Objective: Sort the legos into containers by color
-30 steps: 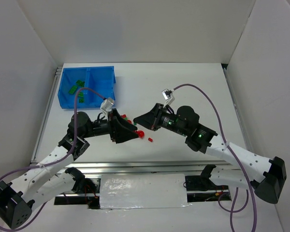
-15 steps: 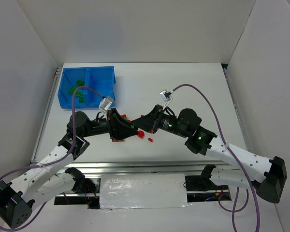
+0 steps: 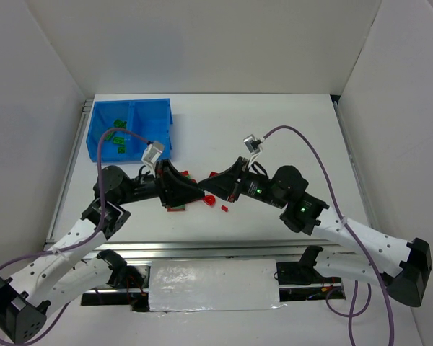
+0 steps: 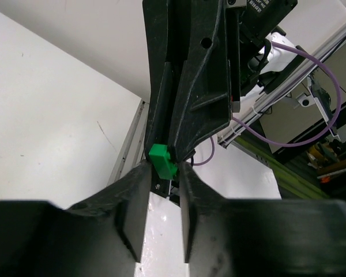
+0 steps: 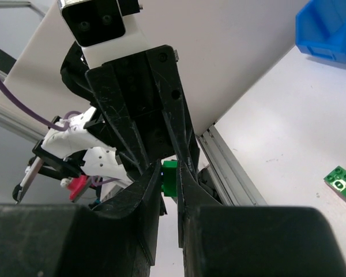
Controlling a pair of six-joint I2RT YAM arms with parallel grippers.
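Observation:
My two grippers meet tip to tip above the middle of the table. A small green lego [image 4: 161, 160] sits between the fingertips of my left gripper [image 4: 163, 168], with the right gripper's black fingers pressed in from the far side. In the right wrist view the same green lego [image 5: 170, 178] is pinched between the fingers of my right gripper [image 5: 170, 173]. From above, the left gripper [image 3: 199, 192] and right gripper [image 3: 208, 189] hide it. The blue bin [image 3: 132, 108] stands at the far left, with several green legos [image 3: 115, 134] in its left compartment.
Loose red legos lie under and around the grippers: one [image 3: 211, 200], a smaller one [image 3: 224, 209], a flat red plate [image 3: 175, 209]. A green lego [image 5: 342, 179] lies on the table in the right wrist view. The bin's corner [image 5: 328, 29] shows there too.
The two grippers closed the gap between them and now meet on the green lego. In the last half second both arms shifted slightly, the left wrist leftward and the right wrist rightward.

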